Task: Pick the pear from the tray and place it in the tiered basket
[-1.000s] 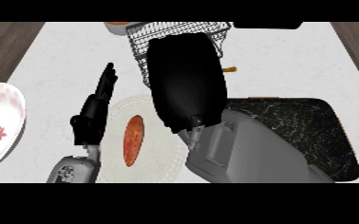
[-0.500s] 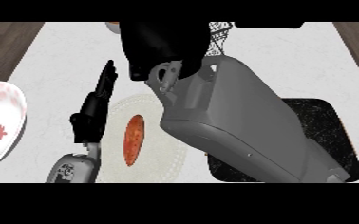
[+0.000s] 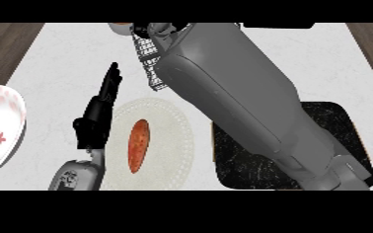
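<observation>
Right forearm (image 3: 247, 103) stretched diagonally from the near right corner up to the far centre, filling the middle of the view and covering most of the wire tiered basket (image 3: 149, 61). Only the basket's left side on show, at the far centre of the counter (image 3: 65, 59). Right hand (image 3: 164, 29) barely visible at the far end of the forearm, over the basket; whether its fingers are open or closed cannot be told. Pear nowhere in sight, so its place cannot be told, possibly hidden under the arm or hand.

Black tray (image 3: 331, 128) at the near right, largely hidden beneath the forearm, with its right and far edges showing.

Left hand (image 3: 98, 111) at the near left, fingers straight and pointing far, holding nothing, resting just beside the left rim of a white patterned plate (image 3: 171, 143). On that plate, a long orange-red food item (image 3: 137, 145) lying lengthwise, left of centre.

At the left edge, part of a white plate with red marks (image 3: 9, 123), well apart from the hand.
</observation>
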You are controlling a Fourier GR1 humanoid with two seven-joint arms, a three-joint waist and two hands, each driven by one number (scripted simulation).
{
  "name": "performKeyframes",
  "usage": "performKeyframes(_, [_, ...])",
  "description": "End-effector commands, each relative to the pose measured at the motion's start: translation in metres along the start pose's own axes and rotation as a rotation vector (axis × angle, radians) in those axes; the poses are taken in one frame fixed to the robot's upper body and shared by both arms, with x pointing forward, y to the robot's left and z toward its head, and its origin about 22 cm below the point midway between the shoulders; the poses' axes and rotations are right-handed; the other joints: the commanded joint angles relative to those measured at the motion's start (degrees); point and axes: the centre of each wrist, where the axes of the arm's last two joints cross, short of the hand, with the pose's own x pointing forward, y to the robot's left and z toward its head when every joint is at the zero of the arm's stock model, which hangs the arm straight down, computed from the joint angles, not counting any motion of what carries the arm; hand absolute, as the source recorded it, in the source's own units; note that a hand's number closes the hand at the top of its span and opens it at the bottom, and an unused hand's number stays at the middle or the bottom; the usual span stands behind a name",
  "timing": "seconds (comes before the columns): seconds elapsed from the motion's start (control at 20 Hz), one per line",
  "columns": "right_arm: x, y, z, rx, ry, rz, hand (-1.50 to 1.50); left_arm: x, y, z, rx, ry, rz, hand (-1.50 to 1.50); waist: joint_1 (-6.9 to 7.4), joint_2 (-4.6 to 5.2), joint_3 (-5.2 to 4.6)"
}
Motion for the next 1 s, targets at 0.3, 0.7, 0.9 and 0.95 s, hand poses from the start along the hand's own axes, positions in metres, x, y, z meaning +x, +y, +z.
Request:
performKeyframes(0.3, [-0.022, 0.012, -0.047, -0.01, 0.048, 0.085, 1.5, -0.007, 0.002, 0.007, 0.008, 0.007, -0.015, 0.0, -0.44, 0.02, 0.04])
performKeyframes(0.7, [-0.062, 0.047, -0.068, 0.053, 0.175, -0.289, -1.5, 0.008, 0.005, 0.001, 0.015, -0.016, 0.011, 0.0, -0.22, 0.12, 0.08])
performKeyframes(0.9, [-0.062, 0.046, -0.072, 0.022, 0.163, -0.431, -1.5, 0.006, -0.006, 0.002, -0.01, 0.002, 0.009, 0.0, 0.09, 0.22, 0.07])
performKeyframes(0.95, [-0.068, 0.051, -0.066, 0.016, 0.158, -0.479, -1.5, -0.003, 0.001, -0.003, 0.0, 0.013, 0.015, 0.0, -0.78, 0.01, 0.08])
